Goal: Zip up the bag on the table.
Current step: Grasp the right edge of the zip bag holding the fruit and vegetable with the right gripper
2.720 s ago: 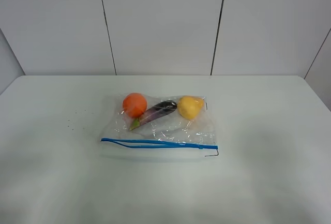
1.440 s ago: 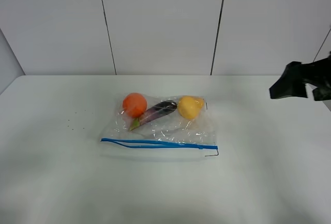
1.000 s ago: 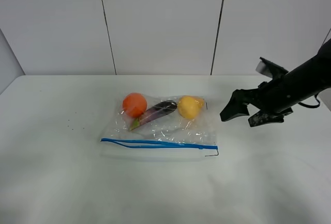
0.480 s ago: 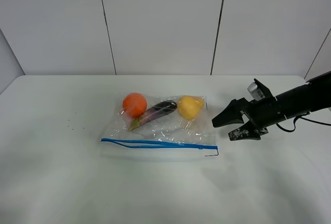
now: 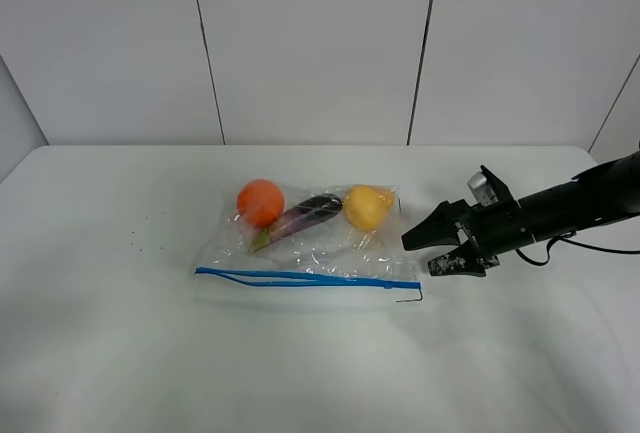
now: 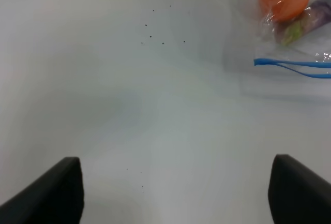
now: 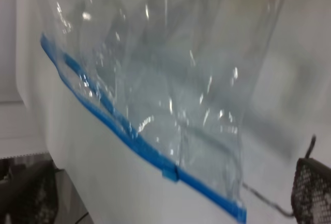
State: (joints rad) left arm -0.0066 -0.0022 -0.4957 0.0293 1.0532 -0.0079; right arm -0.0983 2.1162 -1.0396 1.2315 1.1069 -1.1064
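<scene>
So the right hand [image 5: 428, 251], jaws wide, sits just beside the bag [image 5: 320, 253] on the counter [image 5: 120, 333]; left hand [image 6: 176, 198] is spread wide too.

The right arm [image 5: 575, 201] stretches low from the right, the right pincer [image 5: 420, 253] spread and pointing left; the left pincer [image 6: 176, 190] (seen only by its wrist camera) gapes wide.

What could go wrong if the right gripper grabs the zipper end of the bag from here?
1. The slider on the blue zipper strip is tiny, so the open right gripper may pinch clear film instead.
2. Nothing pins the bag: the left gripper is open and off it, so a pull may drag the whole bag across the table.
</scene>
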